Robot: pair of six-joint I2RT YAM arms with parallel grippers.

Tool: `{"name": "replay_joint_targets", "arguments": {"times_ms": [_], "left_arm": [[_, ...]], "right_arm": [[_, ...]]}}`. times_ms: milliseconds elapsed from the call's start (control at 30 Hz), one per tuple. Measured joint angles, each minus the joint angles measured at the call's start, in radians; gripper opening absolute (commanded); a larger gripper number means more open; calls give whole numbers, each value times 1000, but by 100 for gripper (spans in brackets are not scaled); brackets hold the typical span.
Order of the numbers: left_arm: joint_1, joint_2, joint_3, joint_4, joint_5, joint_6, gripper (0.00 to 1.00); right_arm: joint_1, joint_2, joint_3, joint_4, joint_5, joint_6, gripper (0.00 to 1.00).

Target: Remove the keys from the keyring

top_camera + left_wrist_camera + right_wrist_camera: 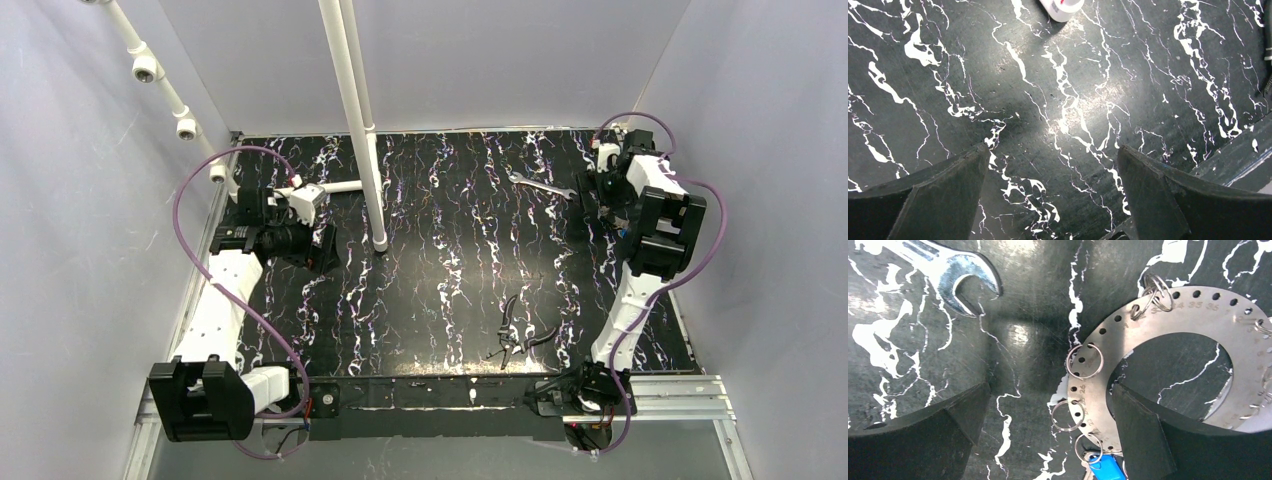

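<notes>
The keyring [1168, 317] is a flat silvery ring with numbered holes and several small split rings, lying on the black marbled table in the right wrist view. One key with a blue head [1105, 469] hangs from a split ring at the bottom edge. My right gripper [1050, 386] is open and low over the ring. Its right finger [1143, 435] is over the ring's inner edge, and the ring's left band lies between the jaws. In the top view the right gripper [610, 190] is at the far right and hides the ring. My left gripper [1053, 150] is open and empty over bare table.
A silver wrench [955, 277] lies just left of the keyring and also shows in the top view [540, 185]. Dark-handled pliers [515, 335] lie near the front edge. A white pole [365, 150] stands left of centre, and its base [1063, 7] is ahead of the left gripper [322, 250].
</notes>
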Motion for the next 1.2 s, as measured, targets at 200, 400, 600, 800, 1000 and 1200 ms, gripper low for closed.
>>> {"name": "replay_joint_targets", "arguments": {"times_ms": [200,400,600,800,1000,1200], "left_arm": [[-4,-19,43,-110,39,79,98],[-48,-61,43,-243,64,178,98],[-89,-76,32,-307,76,258,98],[-159,-76,-7,-346,71,336,98],[-276,-29,-12,-356,50,381,98],[-405,-14,-32,-307,22,390,98]], "right_arm": [[0,-52,-77,8,-82,10,100],[52,-159,-233,6,-174,45,100],[212,-237,-344,11,-248,110,100],[358,-280,-417,40,-345,182,100],[468,-317,-501,114,-457,254,100],[605,-319,-547,201,-570,328,100]]}}
